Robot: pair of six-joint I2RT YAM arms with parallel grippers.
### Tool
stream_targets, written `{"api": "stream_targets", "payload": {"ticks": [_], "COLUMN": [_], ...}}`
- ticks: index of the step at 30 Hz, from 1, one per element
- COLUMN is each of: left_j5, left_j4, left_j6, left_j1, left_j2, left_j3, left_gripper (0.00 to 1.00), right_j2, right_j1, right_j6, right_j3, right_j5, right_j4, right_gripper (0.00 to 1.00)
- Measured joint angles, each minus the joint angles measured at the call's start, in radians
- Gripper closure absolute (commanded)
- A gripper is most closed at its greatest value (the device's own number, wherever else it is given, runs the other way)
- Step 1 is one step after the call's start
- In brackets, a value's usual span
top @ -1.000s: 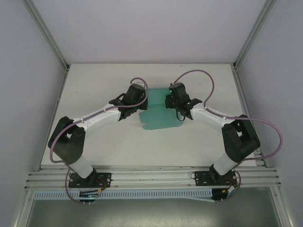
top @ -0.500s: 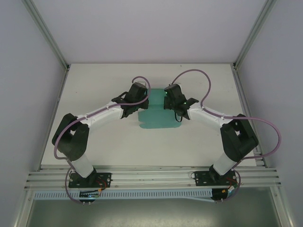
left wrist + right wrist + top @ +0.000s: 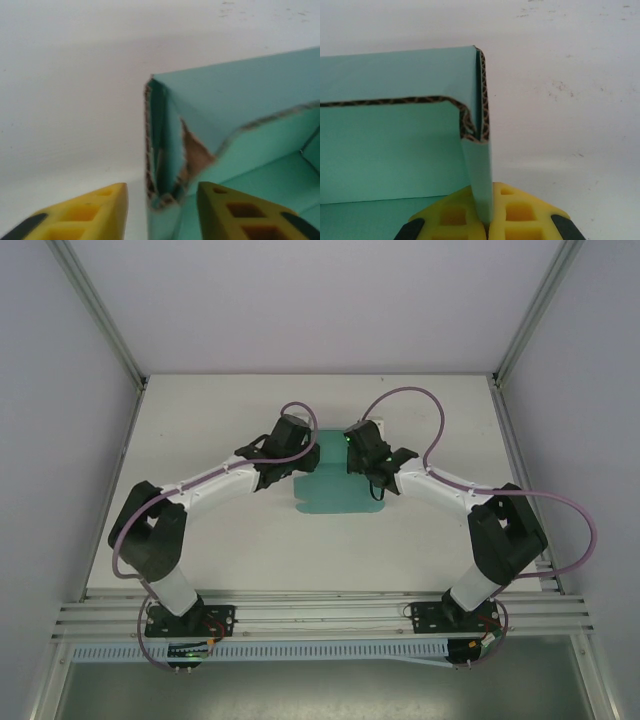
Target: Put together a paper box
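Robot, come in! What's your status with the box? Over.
Left claw open, astride torn box corner. Right claw shut on box wall. Box walls partly up. Nothing in the way. Over.

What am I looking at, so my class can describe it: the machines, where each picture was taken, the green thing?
Two robot arms are bolted at the near edge of a white table. The wide picture looks down from above; the two close-ups come from cameras on the arms' wrists, so the yellow fingers are each arm's own. On the table lies a teal paper box, partly folded, with walls raised. The right gripper is shut on one side wall. The left gripper is open, its fingers astride the opposite wall's corner.
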Motion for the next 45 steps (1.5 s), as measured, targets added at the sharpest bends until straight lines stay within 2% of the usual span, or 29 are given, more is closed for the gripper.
{"api": "stream_targets", "payload": {"ticks": [4, 8, 13, 23, 26, 29, 34, 38, 45], "left_j5": [0.008, -0.006, -0.003, 0.043, 0.032, 0.006, -0.063, -0.143, -0.283], "left_j4": [0.012, 0.016, 0.017, 0.032, 0.023, 0.013, -0.017, -0.063, -0.18], "left_j6": [0.007, 0.01, 0.008, 0.01, 0.005, -0.006, -0.008, -0.007, -0.044], "left_j1": [0.0, 0.0, 0.017, 0.027, 0.027, 0.026, 0.022, 0.0, -0.033], "left_j2": [-0.093, -0.161, -0.165, -0.025, 0.003, 0.037, 0.114, 0.182, 0.249], "left_j3": [-0.04, -0.056, -0.071, -0.02, 0.008, 0.048, 0.119, 0.18, 0.281], "left_gripper": [0.47, 0.49, 0.52, 0.65, 0.77, 0.84, 0.87, 1.0, 1.0], "right_j2": [-0.003, -0.008, -0.011, -0.013, -0.016, -0.021, -0.026, -0.026, -0.007], "right_j1": [0.0, 0.0, 0.0, 0.006, 0.005, 0.006, 0.008, 0.014, 0.025], "right_j6": [0.0, 0.0, 0.0, -0.001, -0.001, -0.001, -0.001, -0.001, 0.002], "right_j3": [0.002, 0.002, 0.002, 0.002, 0.002, 0.002, 0.002, 0.002, 0.02], "right_j5": [0.018, 0.023, 0.031, 0.031, 0.028, 0.019, 0.019, 0.023, 0.057], "right_j4": [-0.006, -0.008, -0.008, -0.012, -0.012, -0.01, -0.011, -0.016, -0.035], "right_gripper": [1.0, 1.0, 1.0, 1.0, 1.0, 1.0, 1.0, 1.0, 1.0]}}
